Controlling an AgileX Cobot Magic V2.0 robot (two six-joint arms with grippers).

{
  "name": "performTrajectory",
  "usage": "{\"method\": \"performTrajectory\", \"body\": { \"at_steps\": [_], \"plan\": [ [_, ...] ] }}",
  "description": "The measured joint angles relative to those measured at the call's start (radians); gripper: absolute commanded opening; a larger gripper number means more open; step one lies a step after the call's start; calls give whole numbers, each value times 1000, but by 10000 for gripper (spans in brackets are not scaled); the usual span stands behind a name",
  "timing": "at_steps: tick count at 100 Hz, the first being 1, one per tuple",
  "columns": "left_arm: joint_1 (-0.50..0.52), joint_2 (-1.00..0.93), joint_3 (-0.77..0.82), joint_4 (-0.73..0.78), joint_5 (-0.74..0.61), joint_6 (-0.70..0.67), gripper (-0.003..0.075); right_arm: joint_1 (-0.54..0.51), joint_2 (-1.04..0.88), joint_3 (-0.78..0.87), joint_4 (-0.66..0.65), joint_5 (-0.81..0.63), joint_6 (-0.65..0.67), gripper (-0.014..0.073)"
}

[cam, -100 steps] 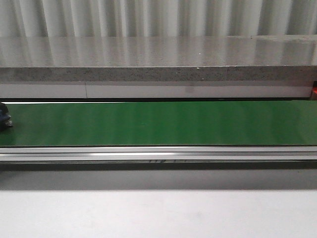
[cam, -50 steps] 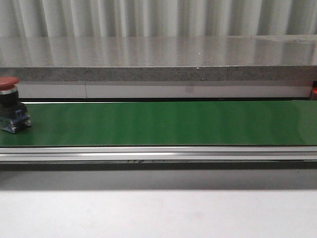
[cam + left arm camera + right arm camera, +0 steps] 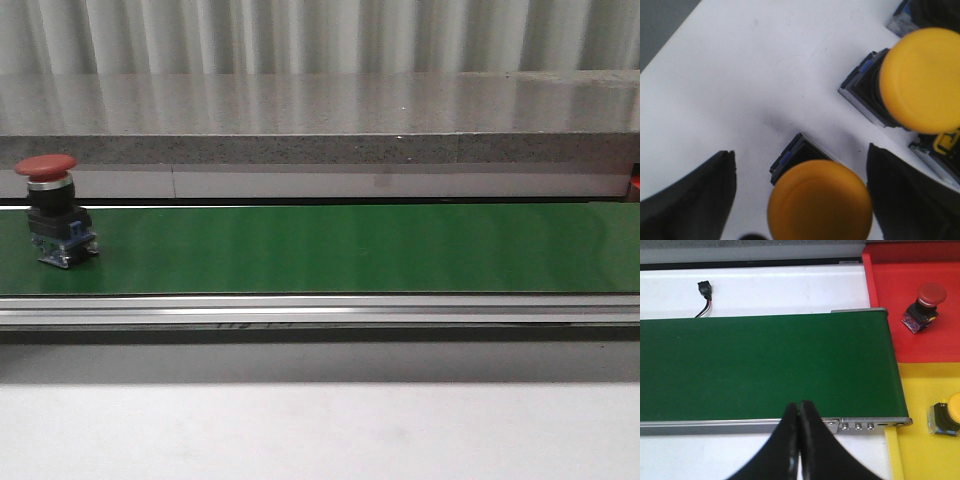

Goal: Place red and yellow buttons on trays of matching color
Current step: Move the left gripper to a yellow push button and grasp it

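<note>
— Fingers first: the left gripper (image 3: 800,195) is spread wide, one dark finger (image 3: 687,200) on each side of a yellow button (image 3: 820,202), and neither finger touches it as far as I can see.

— And around that button?

— It stands on a white surface (image 3: 740,75), black base down, cap toward the camera. A second yellow button (image 3: 922,80) stands close by on the same surface, apart from the first. Bits of more hardware show past it at the picture's edge, too cropped to name.

— The right side?

— The right gripper (image 3: 799,440) has its fingertips pressed together, nothing between them. It hangs over the near rail of the green conveyor belt (image 3: 765,365), close to the belt's end.

— Where are the trays from the belt?

— Both just past that end. The red tray (image 3: 880,315) has a red button (image 3: 925,305) standing upright on it. The yellow tray (image 3: 920,405) sits against the red one, with a yellow-capped button (image 3: 947,417) on it, partly cut off by the frame.

— Anything on the belt itself?

— From the front, yes: a red mushroom button (image 3: 55,215) stands upright on the belt (image 3: 350,250), near its left end. A small black connector (image 3: 704,290) on a wire lies on the white table beyond the belt.
</note>
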Motion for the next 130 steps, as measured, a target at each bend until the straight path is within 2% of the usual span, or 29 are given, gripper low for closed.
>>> {"method": "performTrajectory", "body": {
  "at_steps": [17,26,46,70,96,115,130],
  "plan": [
    [0,-1,-2,2,1,0,85,0,0,0,0,0,0,-67],
    [2,-1,-2,2,11,0,-22,0,0,0,0,0,0,-67],
    [2,-70,-2,2,73,0,-20,0,0,0,0,0,0,-67],
    [-30,-271,-2,-4,127,-2,-20,0,0,0,0,0,0,-67],
    [-216,-440,-2,-4,184,0,-20,0,0,0,0,0,0,-67],
    [-347,-442,14,-3,202,4,-20,0,0,0,0,0,0,-67],
    [-405,-409,25,-1,192,6,-20,0,0,0,0,0,0,-67]
  ]
}}
